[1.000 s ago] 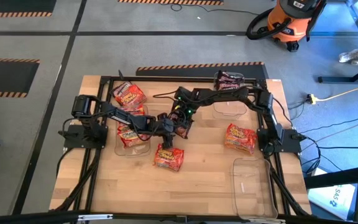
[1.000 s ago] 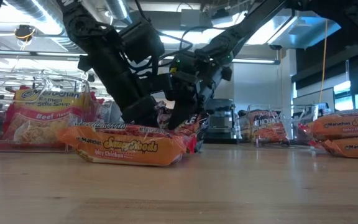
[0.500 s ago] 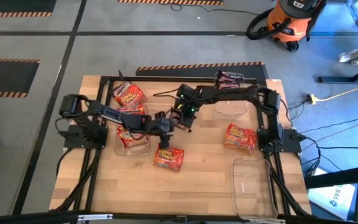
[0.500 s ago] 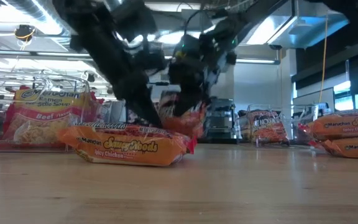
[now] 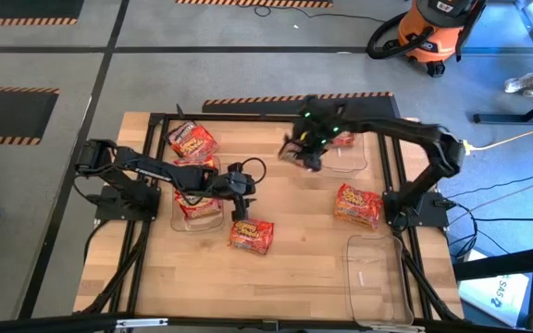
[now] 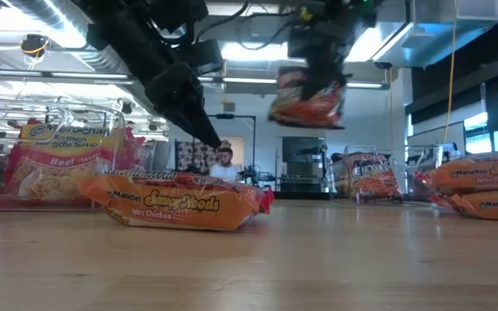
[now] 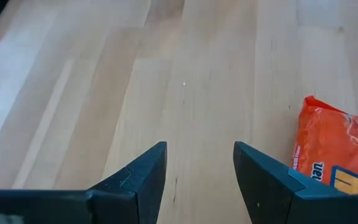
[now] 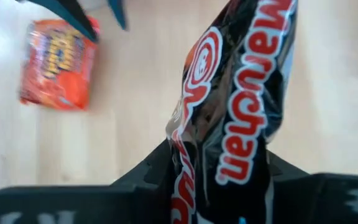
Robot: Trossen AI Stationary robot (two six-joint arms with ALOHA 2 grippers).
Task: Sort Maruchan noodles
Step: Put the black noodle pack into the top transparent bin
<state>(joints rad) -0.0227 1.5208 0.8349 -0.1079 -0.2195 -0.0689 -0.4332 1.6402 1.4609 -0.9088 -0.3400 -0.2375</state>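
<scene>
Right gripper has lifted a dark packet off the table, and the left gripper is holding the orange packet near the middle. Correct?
Not quite. The left gripper is open and holds nothing; in the left wrist view the orange packet lies on the table beside it. The right gripper does hold the dark packet in the air.

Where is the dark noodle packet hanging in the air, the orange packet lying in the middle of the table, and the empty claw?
dark Maruchan packet [image 6: 308, 97], low view, middle of the packet.
orange Spicy Chicken packet [image 5: 251, 234], high view, packet's centre.
left claw [image 7: 196, 167], left wrist view, gap between fingertips.
</scene>
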